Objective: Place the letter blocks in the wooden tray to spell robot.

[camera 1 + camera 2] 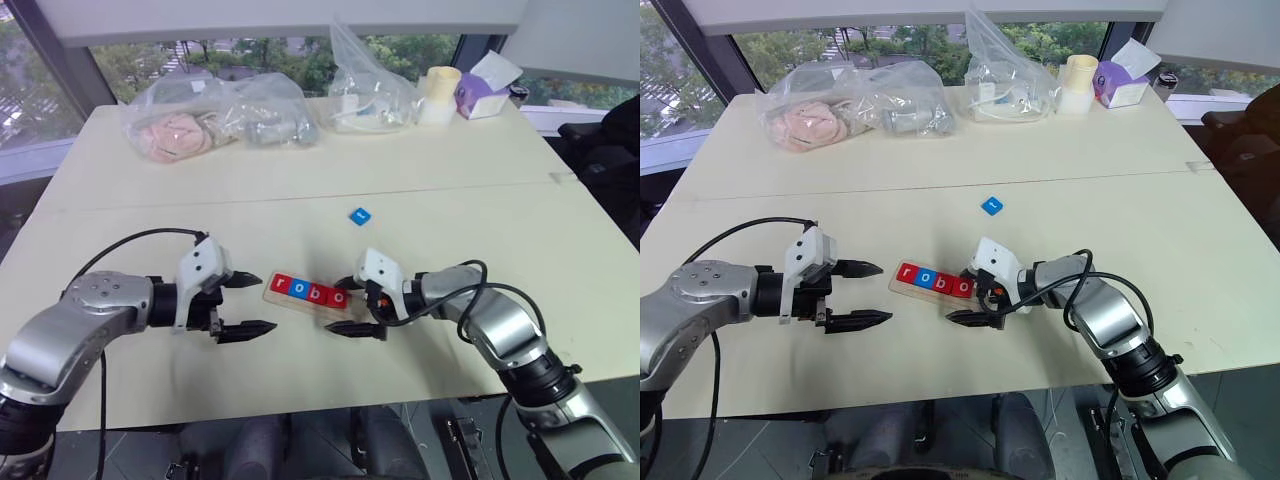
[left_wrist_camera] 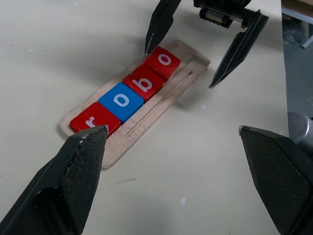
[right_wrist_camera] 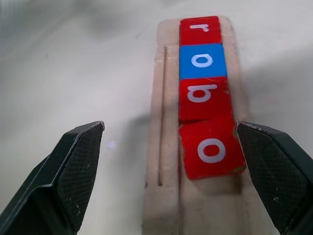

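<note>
Long pale wooden tray (image 1: 306, 293) sits between both claws, holding four small flat square tiles r-o-b-o (image 3: 205, 93); the last red o sits slightly askew. Right claw (image 1: 973, 302) spread wide and empty at the tray's free end, left claw (image 1: 243, 304) likewise wide open at the r end. Remaining small blue tile (image 1: 360, 215) lies beyond the right claw, well apart. Likely light, rigid, slick: pinch opposite edges, squarely.

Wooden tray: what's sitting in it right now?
The wooden tray holds four letter blocks reading r, o, b, o; the last slot is bare. The blue block lies apart on the table.
</note>
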You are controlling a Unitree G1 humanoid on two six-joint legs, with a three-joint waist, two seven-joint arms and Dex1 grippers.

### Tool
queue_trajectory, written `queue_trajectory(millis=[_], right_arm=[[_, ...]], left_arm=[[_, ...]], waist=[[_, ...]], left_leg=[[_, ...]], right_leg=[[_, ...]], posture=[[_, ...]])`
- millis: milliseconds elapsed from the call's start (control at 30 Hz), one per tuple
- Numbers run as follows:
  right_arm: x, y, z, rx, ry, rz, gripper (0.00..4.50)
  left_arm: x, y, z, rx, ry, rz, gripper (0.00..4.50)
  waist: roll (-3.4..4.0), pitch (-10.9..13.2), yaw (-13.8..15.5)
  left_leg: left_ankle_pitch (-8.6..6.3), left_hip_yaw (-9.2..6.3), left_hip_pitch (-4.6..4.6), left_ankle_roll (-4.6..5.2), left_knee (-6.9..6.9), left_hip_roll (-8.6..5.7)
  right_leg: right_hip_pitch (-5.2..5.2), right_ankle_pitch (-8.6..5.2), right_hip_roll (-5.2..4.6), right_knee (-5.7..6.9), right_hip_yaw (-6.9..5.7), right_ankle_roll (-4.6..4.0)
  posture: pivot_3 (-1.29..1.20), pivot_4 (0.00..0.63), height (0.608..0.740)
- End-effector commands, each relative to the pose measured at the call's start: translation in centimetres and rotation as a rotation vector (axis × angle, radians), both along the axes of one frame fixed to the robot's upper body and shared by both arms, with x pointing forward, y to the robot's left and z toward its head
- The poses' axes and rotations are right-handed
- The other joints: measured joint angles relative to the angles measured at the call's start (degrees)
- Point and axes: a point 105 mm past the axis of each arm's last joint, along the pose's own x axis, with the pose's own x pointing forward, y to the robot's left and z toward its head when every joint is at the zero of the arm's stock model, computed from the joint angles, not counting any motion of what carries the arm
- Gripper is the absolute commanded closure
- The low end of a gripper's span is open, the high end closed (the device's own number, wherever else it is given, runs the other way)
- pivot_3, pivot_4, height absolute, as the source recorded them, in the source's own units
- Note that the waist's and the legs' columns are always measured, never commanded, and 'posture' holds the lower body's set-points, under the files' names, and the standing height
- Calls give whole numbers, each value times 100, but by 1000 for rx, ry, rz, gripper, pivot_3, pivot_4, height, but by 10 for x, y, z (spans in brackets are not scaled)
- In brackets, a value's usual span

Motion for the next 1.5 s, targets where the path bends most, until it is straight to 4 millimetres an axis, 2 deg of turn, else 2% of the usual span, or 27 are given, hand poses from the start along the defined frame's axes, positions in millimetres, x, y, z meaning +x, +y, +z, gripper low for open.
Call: queue_trajectory(millis=[33,167,333,433,533,633,700,867,1000,1100,1233,1267,1367,1467,1500], right_arm=[[-8,5,4,12,-12,28,69],[-7,5,7,18,-19,7,69],[7,-1,19,36,-80,-85,69],[43,-7,42,123,-181,-272,69],[72,-15,56,189,-206,-435,69],[99,-29,53,191,-144,-615,69],[113,-32,48,174,-140,-672,69],[142,-36,28,90,-183,-734,69],[157,-34,13,33,-184,-748,69],[164,-32,9,18,-202,-752,875],[164,-27,8,22,-212,-719,2997],[164,-26,8,23,-213,-717,3325],[165,-29,14,50,-233,-748,3307],[171,-56,44,152,-333,-945,3307],[166,-67,53,180,-352,-1004,3307]], left_arm=[[1,-3,7,-8,-40,-16,0],[1,-3,6,-9,-41,-15,0],[0,-4,6,-13,-41,-15,0],[1,-6,9,-25,-49,-15,0],[14,-5,20,-78,-102,33,0],[46,11,41,-132,-227,186,0],[61,20,50,-150,-281,253,0],[62,13,52,-187,-293,244,0],[60,9,47,-197,-286,250,0],[57,8,42,-194,-274,253,0],[52,11,36,-179,-256,257,0],[51,10,35,-179,-253,256,0],[49,7,33,-172,-252,244,0],[46,-3,31,-153,-260,210,0],[46,-6,31,-159,-264,206,0]], waist=[[0,0,-3],[-1,0,-4],[-1,-1,2],[-1,-1,-19],[-1,-1,-13],[-3,-1,17],[-8,-4,0],[-7,-4,-34],[-7,-4,-78],[-7,-4,-85],[-6,-4,-70],[-7,-4,-62],[-7,-4,-57],[-5,-3,-19],[-5,-3,-1]], left_leg=[[0,0,0,0,0,0],[0,0,0,0,0,0],[0,0,0,0,0,0],[0,0,0,0,1,0],[0,0,2,0,-1,0],[0,-2,0,0,-1,-2],[1,-3,2,1,4,-7],[1,4,0,1,-6,-9],[1,3,6,1,-4,-7],[1,3,18,1,-5,-7],[1,2,18,1,-5,-7],[1,2,18,1,-4,-7],[1,2,21,1,-3,-7],[1,1,20,1,-5,-7],[1,0,18,1,-4,-8]], right_leg=[[0,0,0,0,0,0],[0,0,0,0,0,0],[0,0,0,0,0,0],[0,0,0,0,0,0],[0,1,2,2,0,0],[1,1,3,3,-1,1],[5,3,3,5,-1,2],[1,12,1,-2,1,20],[-1,14,3,10,1,22],[8,13,4,16,1,20],[9,13,4,17,3,20],[9,13,4,19,3,20],[11,8,4,20,3,12],[10,8,3,22,3,12],[8,8,1,24,3,12]], posture=[[0,150,740],[0,150,740],[0,150,740],[0,150,740],[0,150,740],[0,150,740],[0,150,740],[0,150,740],[0,150,740],[0,150,740],[0,150,740],[0,150,740],[0,150,740],[0,150,740],[0,150,740]])
